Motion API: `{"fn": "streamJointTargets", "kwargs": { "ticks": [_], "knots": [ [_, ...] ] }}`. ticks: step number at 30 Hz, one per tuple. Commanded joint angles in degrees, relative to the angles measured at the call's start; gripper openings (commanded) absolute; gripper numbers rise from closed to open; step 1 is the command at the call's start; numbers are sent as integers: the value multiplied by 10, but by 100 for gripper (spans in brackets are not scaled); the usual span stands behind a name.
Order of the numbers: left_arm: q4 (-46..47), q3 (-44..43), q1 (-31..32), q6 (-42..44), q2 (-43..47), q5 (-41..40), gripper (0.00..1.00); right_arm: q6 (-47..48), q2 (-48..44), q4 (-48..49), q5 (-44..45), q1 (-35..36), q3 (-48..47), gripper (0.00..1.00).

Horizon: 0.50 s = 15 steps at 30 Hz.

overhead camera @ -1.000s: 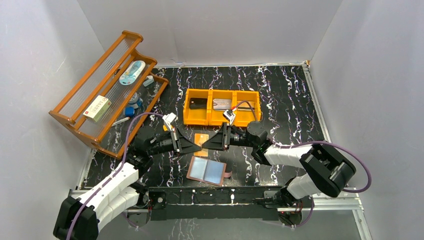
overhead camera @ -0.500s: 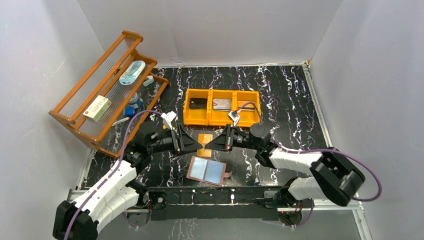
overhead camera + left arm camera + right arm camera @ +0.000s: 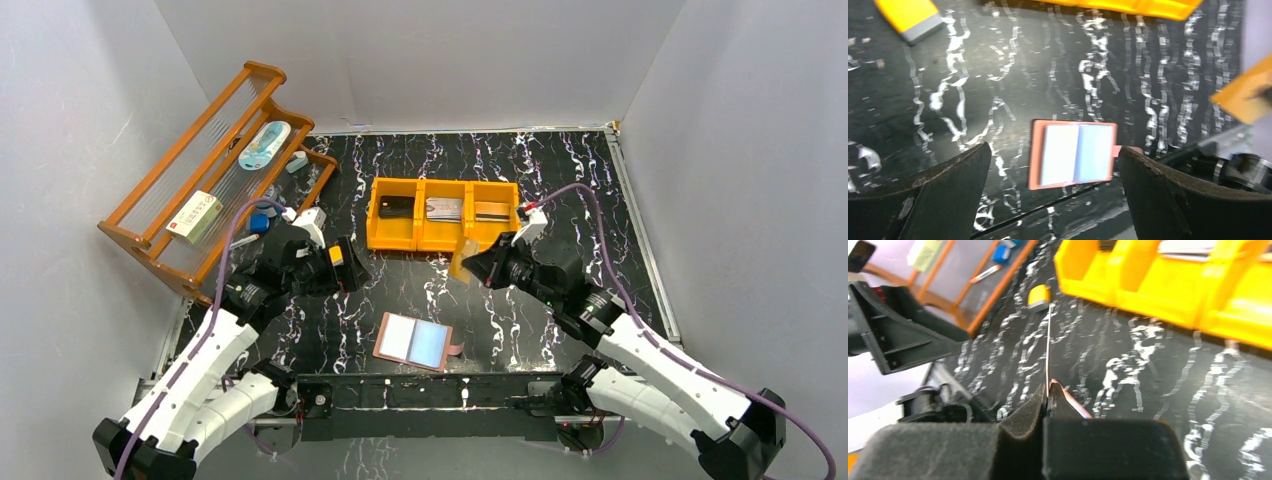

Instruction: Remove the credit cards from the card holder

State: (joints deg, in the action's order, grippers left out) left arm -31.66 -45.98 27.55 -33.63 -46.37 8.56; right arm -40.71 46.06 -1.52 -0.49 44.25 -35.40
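Observation:
The card holder [image 3: 414,341] lies open on the black table, pale blue lining up, and in the left wrist view the card holder [image 3: 1073,154] shows no card sticking out. My right gripper [image 3: 472,264] is shut on a yellow-orange credit card [image 3: 461,260], held upright above the table just in front of the orange tray [image 3: 419,243]. The right wrist view shows that card [image 3: 1048,340] edge-on between the closed jaws of the right gripper [image 3: 1049,389]. My left gripper [image 3: 345,270] hangs open and empty, left of the holder. Dark and grey credit cards [image 3: 443,208] lie in the tray's compartments.
A wooden rack [image 3: 160,240] with small items stands at the back left. A small yellow-and-white block [image 3: 910,15] lies on the table near the tray's left end, and it is the same block [image 3: 1038,295] in the right wrist view. White walls enclose the table.
The left gripper opened, let go of the yellow-orange card and drew back left. The right gripper shut on the card and carried it right, toward the tray.

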Motion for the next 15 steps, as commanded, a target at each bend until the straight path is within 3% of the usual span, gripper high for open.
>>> {"fn": "streamJointTargets", "kwargs": {
  "ticks": [1,10,15],
  "knots": [
    [-62,-22,1,47,-10,-102,98,109,-23,-107,116,-3,-39,0],
    [-24,-13,-1,117,-16,-285,98,210,19,-133,187,-2,-74,0],
    [9,1,-18,128,-63,-237,99,285,98,-159,259,-12,-138,0]
  ]
}}
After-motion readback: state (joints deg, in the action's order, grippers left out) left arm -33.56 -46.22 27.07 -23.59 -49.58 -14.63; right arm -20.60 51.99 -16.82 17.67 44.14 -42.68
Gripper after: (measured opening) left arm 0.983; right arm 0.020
